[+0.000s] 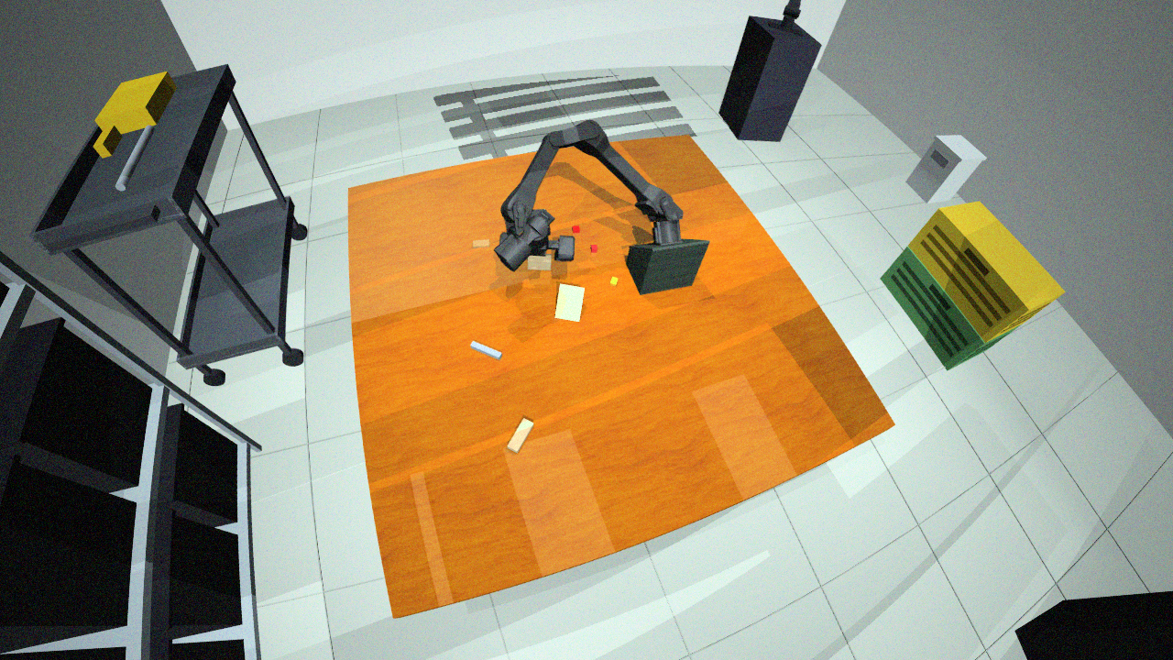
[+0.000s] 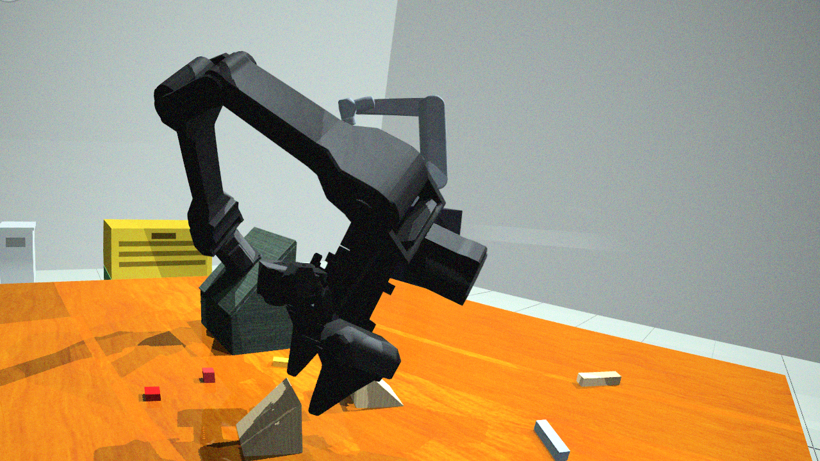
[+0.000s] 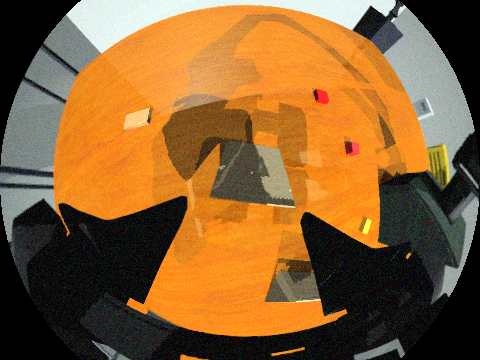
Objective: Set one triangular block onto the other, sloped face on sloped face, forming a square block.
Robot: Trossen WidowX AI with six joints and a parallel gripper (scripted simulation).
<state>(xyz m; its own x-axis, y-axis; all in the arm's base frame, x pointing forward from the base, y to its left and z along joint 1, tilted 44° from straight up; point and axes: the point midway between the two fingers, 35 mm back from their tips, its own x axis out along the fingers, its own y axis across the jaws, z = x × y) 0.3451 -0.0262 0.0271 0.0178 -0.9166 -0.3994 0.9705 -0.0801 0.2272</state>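
One grey-beige triangular block (image 1: 539,262) (image 2: 272,424) (image 3: 252,172) rests on the table, its sloped face toward the left in the exterior view. A second, paler triangular block (image 1: 570,302) (image 2: 375,395) (image 3: 295,290) rests apart from it, its slope descending to the right in the exterior view. A finger partly hides it there and in the wrist view. My gripper (image 2: 303,393) (image 3: 246,211) is open and empty, tilted above the table near both blocks. In the top view its fingertips are hard to make out.
Two red cubes (image 1: 575,228) (image 1: 594,247) and a yellow piece (image 1: 613,280) (image 3: 366,225) lie near the blocks. A small tan bar (image 1: 480,243) (image 3: 137,119), a pale blue bar (image 1: 485,349) and a cream bar (image 1: 520,434) lie farther out. The arm stands on a dark green base (image 1: 668,267).
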